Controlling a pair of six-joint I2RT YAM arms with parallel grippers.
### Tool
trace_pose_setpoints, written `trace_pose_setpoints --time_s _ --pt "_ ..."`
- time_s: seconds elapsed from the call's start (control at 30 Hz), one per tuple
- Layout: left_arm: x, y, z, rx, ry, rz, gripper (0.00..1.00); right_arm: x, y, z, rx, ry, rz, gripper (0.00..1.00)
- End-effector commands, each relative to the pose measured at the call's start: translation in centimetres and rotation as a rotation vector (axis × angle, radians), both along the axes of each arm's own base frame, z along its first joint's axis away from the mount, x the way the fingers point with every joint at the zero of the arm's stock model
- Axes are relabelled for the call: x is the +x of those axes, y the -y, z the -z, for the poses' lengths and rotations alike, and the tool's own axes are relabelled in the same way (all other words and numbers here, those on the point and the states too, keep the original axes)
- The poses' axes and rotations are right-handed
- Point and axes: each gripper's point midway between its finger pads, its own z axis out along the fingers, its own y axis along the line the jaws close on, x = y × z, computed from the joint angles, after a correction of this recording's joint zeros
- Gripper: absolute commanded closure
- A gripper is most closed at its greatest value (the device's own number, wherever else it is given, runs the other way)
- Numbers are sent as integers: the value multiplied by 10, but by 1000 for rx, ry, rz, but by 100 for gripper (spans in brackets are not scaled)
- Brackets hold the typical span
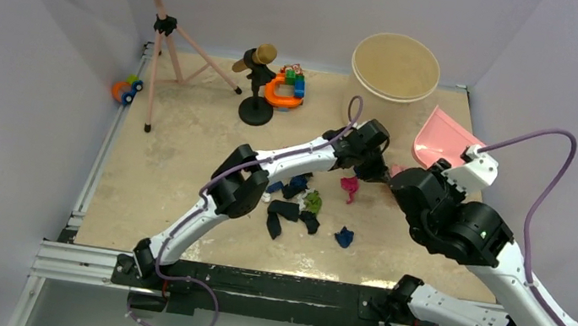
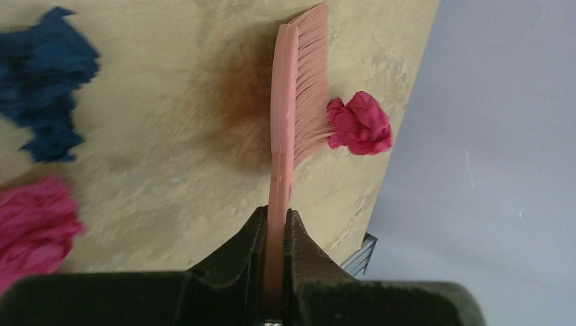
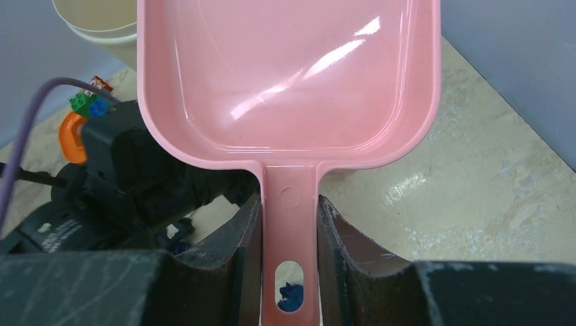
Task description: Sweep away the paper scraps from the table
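Observation:
Paper scraps lie in a loose group mid-table: navy wads (image 1: 283, 210), a green one (image 1: 313, 201), a blue one (image 1: 343, 237) and a pink one (image 1: 348, 187). My left gripper (image 1: 375, 166) is shut on the pink brush (image 2: 292, 102); in the left wrist view its jaws (image 2: 276, 221) clamp the handle. The bristles touch a red-pink wad (image 2: 360, 125) near the table (image 1: 183, 165) edge. A navy wad (image 2: 44, 81) and a pink wad (image 2: 30, 224) lie on the brush's other side. My right gripper (image 3: 290, 217) is shut on the handle of the pink dustpan (image 3: 289, 75), which also shows in the top view (image 1: 441, 137).
A beige bucket (image 1: 395, 67) stands at the back, just left of the dustpan. Toy blocks with an orange ring (image 1: 286, 86) and a black stand (image 1: 256, 99) are at the back middle. A tripod (image 1: 169, 52) stands back left. Both arms are close together at centre right.

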Motion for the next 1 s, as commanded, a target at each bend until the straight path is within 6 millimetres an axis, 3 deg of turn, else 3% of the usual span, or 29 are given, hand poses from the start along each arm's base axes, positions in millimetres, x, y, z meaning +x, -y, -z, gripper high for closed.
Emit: trace_pose_setpoints --time_s 0.0,0.03,0.13,0.2,0.23,0.27,0.43,0.5,0.67,0.77,0.87,0.97 --pt "-2 -80 -37 254 38 -73 100 -1 2 3 36 15 21 100" --pt "-4 -96 -41 299 45 -89 100 -2 3 4 39 11 23 100" --pt "-9 -135 -80 332 147 -133 100 -4 4 8 40 2 26 100" --pt "-15 -139 -103 242 224 -114 100 -5 5 9 41 -2 27 100" --pt "-22 -144 -101 227 225 -107 100 -5 5 9 41 -2 28 100" --pt "-26 -150 -111 215 229 -114 100 -5 6 9 40 -2 28 100" --pt "-46 -188 -136 327 224 -156 100 -6 7 5 41 2 28 100" --pt "-46 -174 -144 236 266 -121 100 -5 6 6 39 3 27 100" --pt "-43 -88 -172 -95 340 86 100 -3 3 7 33 0 22 100" --pt "-32 -47 -165 -146 313 156 100 -3 3 8 35 -2 20 100" --pt "-9 -29 -136 -96 293 121 100 -4 4 8 42 6 18 100" --pt "8 -38 -91 43 219 62 100 -5 5 8 52 13 12 100"
